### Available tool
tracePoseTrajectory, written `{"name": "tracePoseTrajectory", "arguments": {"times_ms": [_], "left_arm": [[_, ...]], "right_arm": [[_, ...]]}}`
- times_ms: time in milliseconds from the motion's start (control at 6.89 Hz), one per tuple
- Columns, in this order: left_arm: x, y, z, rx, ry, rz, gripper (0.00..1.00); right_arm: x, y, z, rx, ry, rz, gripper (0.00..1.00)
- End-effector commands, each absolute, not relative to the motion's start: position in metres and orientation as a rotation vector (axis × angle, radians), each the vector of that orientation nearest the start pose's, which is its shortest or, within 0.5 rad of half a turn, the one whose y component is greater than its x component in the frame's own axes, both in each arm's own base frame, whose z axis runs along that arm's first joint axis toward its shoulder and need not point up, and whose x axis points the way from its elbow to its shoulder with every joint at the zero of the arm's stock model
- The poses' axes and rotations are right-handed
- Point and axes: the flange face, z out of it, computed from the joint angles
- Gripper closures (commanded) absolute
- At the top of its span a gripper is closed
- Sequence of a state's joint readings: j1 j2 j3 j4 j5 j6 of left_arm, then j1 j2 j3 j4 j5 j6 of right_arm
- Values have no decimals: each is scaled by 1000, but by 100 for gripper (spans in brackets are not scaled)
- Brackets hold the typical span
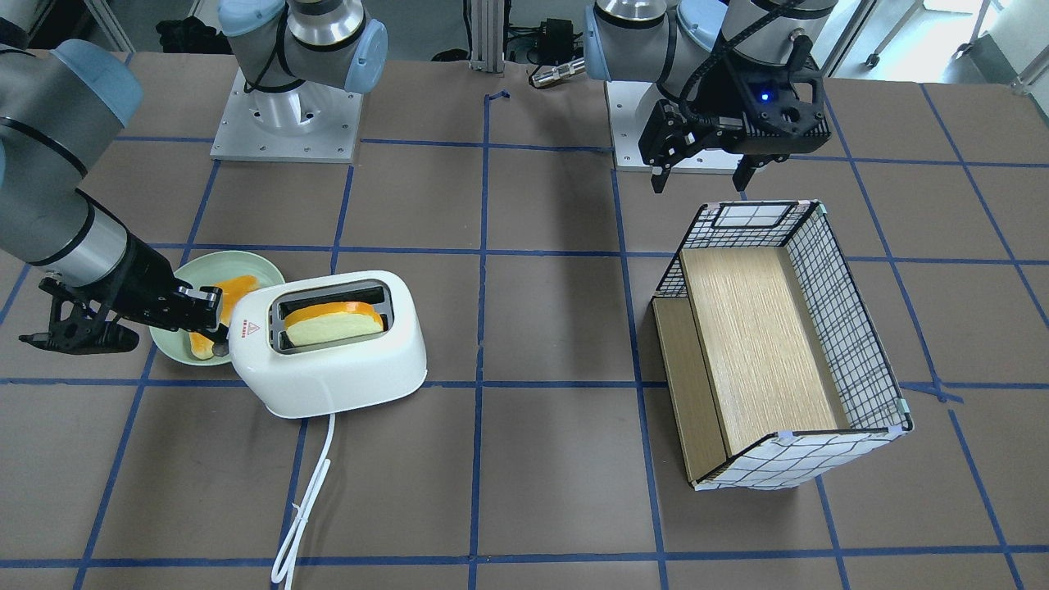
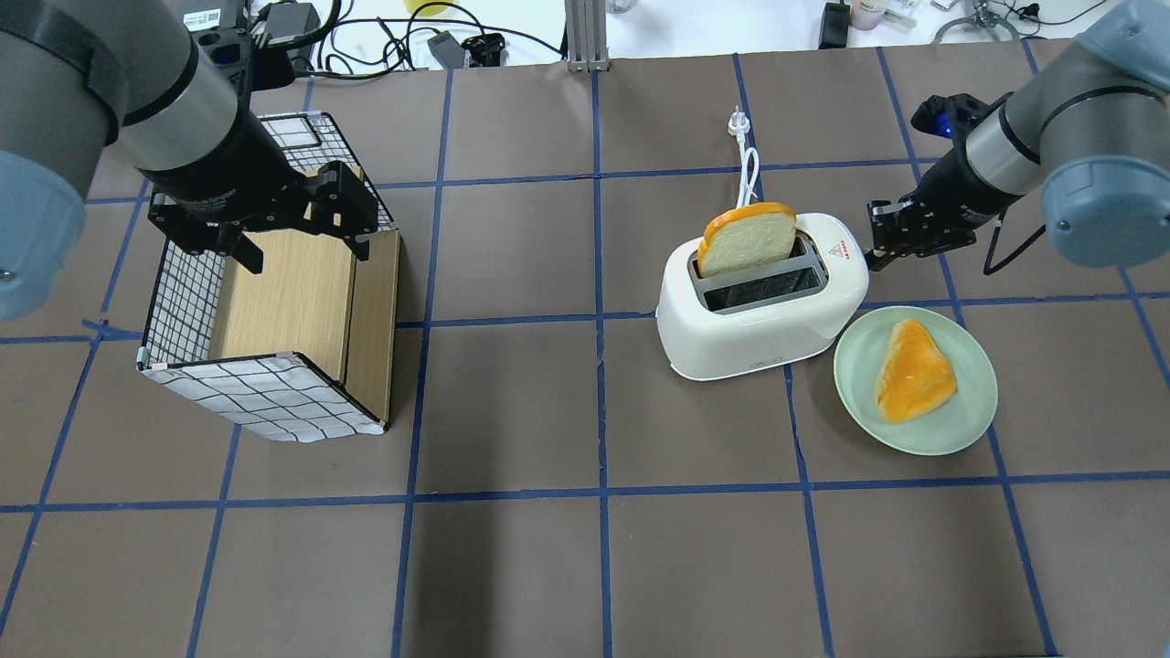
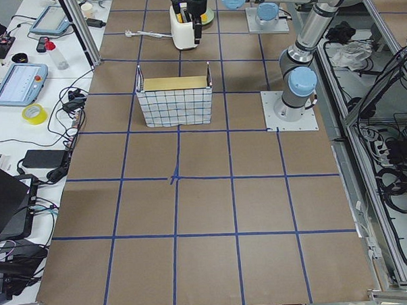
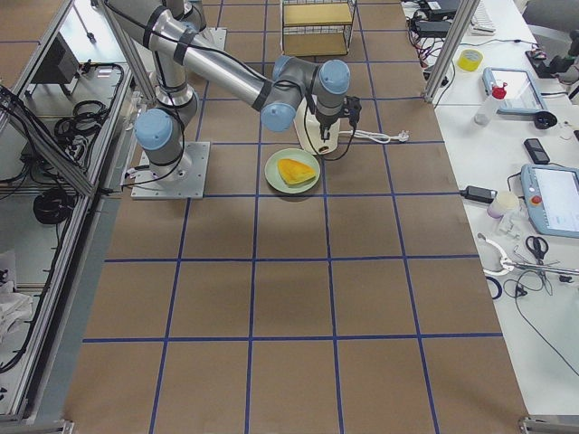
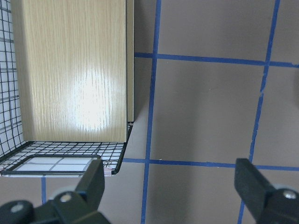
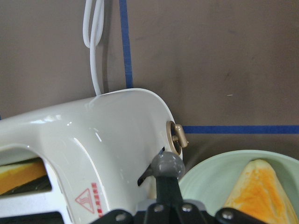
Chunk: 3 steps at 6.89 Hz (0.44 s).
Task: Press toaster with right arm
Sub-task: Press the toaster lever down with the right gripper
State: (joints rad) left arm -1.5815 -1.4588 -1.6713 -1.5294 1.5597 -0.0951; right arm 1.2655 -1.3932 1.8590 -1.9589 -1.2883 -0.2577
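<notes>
The white toaster (image 2: 759, 329) stands right of the table's middle, with a bread slice (image 2: 745, 239) upright in its far slot. It also shows in the front view (image 1: 328, 369) and the right wrist view (image 6: 93, 135). My right gripper (image 2: 885, 239) is shut at the toaster's end with the red triangle. In the right wrist view the right gripper (image 6: 167, 182) has its closed tips against the grey lever (image 6: 167, 164), beside the metal knob (image 6: 177, 136). My left gripper (image 2: 302, 242) is open and empty above the wire basket (image 2: 183, 302).
A pale green plate (image 2: 914, 439) holding a toast piece (image 2: 914, 370) lies just right of the toaster, below my right gripper. The white cord (image 2: 748, 169) runs away from the toaster toward the far edge. The wire basket holds a wooden box (image 2: 292, 292).
</notes>
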Motion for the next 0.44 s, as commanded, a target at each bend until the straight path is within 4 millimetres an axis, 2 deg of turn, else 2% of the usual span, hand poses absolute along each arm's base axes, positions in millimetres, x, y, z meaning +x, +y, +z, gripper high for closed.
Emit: {"name": "tracePoseTrajectory", "arguments": {"times_ms": [0,290], "left_arm": [[-139,-448,495,-133,3151,-81,0],[-139,-448,496,-133,3153,-84,0]], "right_arm": [[-2,-543,295,84,2841,10,100],[-3,-546,289,85,2839,13,100]]}}
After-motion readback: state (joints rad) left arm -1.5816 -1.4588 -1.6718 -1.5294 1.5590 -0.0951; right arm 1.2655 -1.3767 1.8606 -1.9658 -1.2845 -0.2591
